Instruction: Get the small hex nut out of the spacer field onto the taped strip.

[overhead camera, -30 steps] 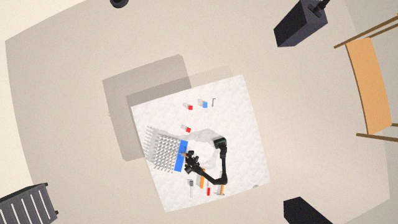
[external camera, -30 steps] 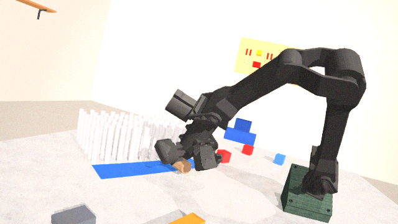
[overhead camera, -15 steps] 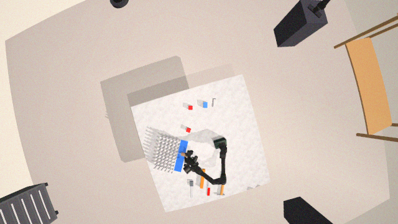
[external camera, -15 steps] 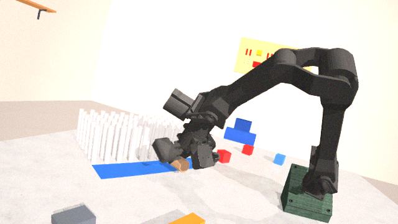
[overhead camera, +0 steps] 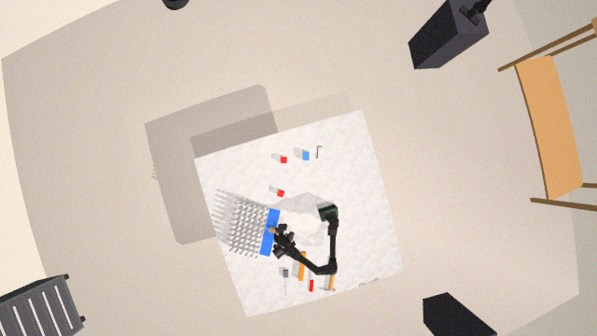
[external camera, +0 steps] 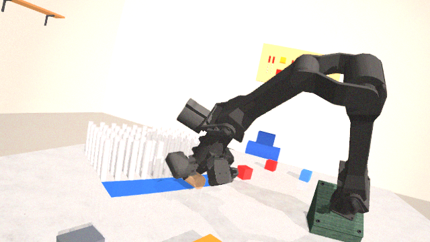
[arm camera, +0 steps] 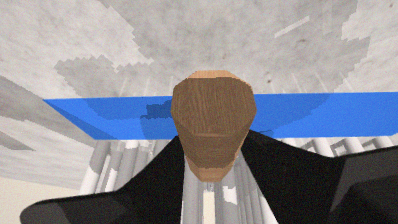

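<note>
The wooden handle (overhead camera: 272, 230) (external camera: 196, 181) (arm camera: 213, 106) sits clamped within the tool (overhead camera: 279, 231) (external camera: 197, 174) (arm camera: 213, 150).

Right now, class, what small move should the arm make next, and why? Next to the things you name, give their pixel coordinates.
Probably ease the wooden handle (overhead camera: 273, 230) (external camera: 196, 181) (arm camera: 213, 105) slowly forward along a gap between the spacers (overhead camera: 247, 219) (external camera: 121, 154) (arm camera: 102, 167): the end effector (overhead camera: 276, 230) (external camera: 198, 176) (arm camera: 209, 136) grips it over the blue strip (overhead camera: 265, 247) (external camera: 141, 187) (arm camera: 300, 117), facing the spacers, and no nut is visible on the strip.

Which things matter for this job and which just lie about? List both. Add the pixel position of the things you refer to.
Job:
- wooden-handled tool (overhead camera: 272, 230) (external camera: 196, 181) (arm camera: 214, 107), in the pincer (overhead camera: 276, 231) (arm camera: 209, 136)
- spacers (overhead camera: 247, 224) (external camera: 134, 154) (arm camera: 102, 167)
- blue strip (overhead camera: 266, 247) (external camera: 134, 188) (arm camera: 310, 117)

Apparently just lying about:
- red blocks (overhead camera: 284, 160) (external camera: 245, 172)
- light-blue block (overhead camera: 306, 155) (external camera: 305, 175)
</note>
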Tool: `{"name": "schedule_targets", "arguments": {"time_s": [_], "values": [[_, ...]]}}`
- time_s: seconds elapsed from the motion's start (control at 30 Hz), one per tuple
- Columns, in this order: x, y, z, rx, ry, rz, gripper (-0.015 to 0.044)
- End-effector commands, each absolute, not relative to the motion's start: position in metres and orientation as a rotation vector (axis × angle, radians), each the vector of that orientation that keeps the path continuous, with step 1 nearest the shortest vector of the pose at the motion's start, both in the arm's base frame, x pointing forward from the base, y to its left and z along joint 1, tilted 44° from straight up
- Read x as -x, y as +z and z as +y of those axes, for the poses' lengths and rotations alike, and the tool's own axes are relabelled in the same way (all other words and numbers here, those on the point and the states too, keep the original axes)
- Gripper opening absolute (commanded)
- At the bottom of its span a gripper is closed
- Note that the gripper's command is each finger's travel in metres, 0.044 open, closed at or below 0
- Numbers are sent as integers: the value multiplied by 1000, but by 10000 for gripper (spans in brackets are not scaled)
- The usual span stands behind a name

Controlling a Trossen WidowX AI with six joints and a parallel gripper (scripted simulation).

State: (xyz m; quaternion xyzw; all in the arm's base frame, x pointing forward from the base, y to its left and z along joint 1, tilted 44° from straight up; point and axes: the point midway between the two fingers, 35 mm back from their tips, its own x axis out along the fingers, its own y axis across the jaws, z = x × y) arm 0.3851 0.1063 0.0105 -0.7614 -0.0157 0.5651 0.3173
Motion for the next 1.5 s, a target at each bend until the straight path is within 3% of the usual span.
{"name": "schedule_targets", "arguments": {"time_s": [0.0, 1.47], "values": [[-388, 11, 108, 2013, 1479, -47, 0], [-380, -5, 119, 2004, 1484, -37, 0]]}}
